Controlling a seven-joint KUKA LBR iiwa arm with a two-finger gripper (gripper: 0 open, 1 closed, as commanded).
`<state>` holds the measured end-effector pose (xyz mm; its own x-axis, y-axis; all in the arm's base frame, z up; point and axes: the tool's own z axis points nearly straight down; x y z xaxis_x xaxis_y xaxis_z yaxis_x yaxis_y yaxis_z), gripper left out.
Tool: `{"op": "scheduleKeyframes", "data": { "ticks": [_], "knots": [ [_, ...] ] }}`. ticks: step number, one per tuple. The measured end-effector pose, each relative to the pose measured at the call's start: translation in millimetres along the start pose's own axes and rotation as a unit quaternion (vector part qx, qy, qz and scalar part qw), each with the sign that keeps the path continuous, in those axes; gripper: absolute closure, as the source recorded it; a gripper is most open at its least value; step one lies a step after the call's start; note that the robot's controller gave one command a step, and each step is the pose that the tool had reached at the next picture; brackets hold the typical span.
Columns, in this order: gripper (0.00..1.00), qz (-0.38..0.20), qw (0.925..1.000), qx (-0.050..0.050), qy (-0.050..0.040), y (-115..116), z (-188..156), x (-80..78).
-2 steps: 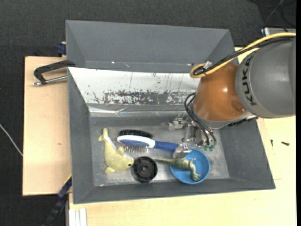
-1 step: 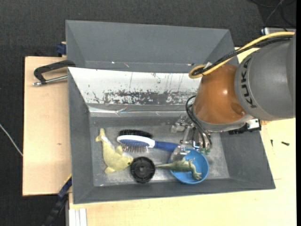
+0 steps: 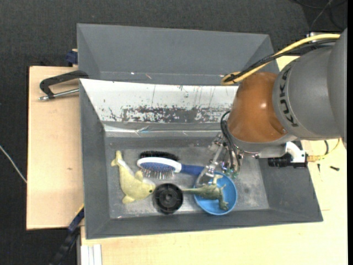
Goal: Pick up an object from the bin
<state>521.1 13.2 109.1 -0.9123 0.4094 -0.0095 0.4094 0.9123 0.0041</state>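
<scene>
Pale-yellow dolphin toy (image 3: 132,184) lies at the left of the grey metal bin (image 3: 94,164). Right of it are a blue-and-white hairbrush (image 3: 160,167) and a black round disc (image 3: 167,197). Green lizard figure (image 3: 212,192) lies across a blue bowl (image 3: 207,206), just below the gripper (image 3: 214,173). Whether the gripper is open or closed cannot be told.

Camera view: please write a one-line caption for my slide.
Pincer over a blue bowl and green toy lizard, inside the grey bin.
</scene>
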Motion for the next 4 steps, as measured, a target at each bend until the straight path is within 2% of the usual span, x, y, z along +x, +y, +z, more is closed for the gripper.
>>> {"op": "scheduleKeyframes", "data": {
  "ticks": [1, 2, 3, 4],
  "knots": [
    [0.00, 0.090, 0.9959, -0.003, -0.0058, 6.8, 26.3, 0.3],
    [0.00, 0.111, 0.9938, -0.002, -0.0029, 14.5, 34.3, 3.1],
    [1.00, 0.109, 0.9940, -0.002, 0.0008, 16.3, 31.8, 4.4],
    [1.00, 0.108, 0.9942, 0.000, 0.0009, 18.2, -62.9, 1.7]
  ]
}}
